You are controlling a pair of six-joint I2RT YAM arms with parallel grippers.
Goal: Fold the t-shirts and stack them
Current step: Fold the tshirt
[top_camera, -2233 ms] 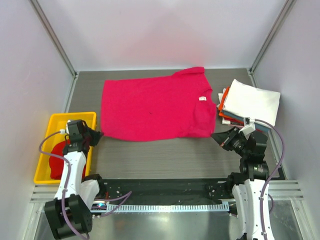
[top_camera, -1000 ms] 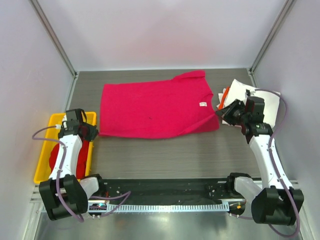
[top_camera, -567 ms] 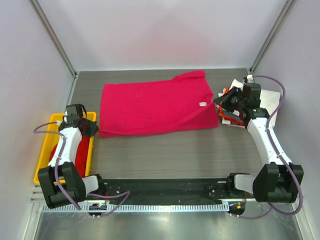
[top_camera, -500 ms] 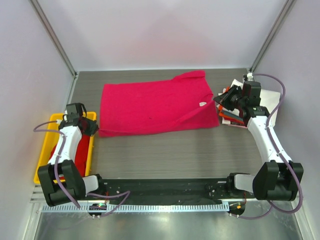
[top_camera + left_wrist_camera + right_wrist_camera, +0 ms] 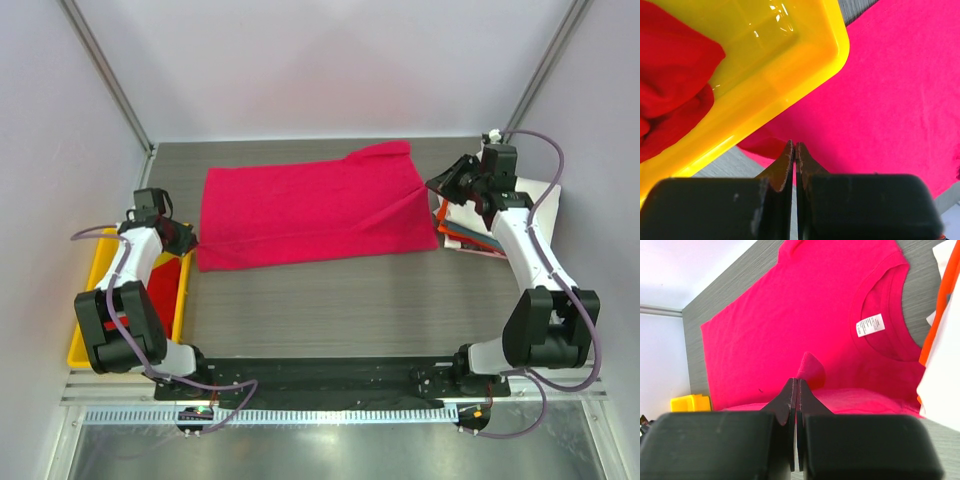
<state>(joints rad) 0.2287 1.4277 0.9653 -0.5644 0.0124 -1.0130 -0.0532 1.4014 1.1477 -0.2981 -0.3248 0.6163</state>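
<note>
Your left claw (image 5: pixel 795 146) is clenched on the magenta t-shirt (image 5: pixel 300 210) corner, yellow tray (image 5: pixel 805 55) with red t-shirt (image 5: pixel 670 75) just left; shirt lies across the worktop (image 5: pixel 330 300); your right claw (image 5: pixel 796 385) is clenched on a raised peak near its collar; folded stack (image 5: pixel 947 370) just right.

Nothing can be read in any view, whether word, number or brand. The only printed thing is a small white neck label (image 5: pixel 871 325), seen from the right wrist camera. It is sewn inside the back of the collar of the magenta-pink t-shirt (image 5: pixel 790 315). The label lies flat against the cloth and is tilted, with its right end higher than its left. A few short rows of grey print run across it, but they are too fine and blurred to make out as letters or figures.
</note>
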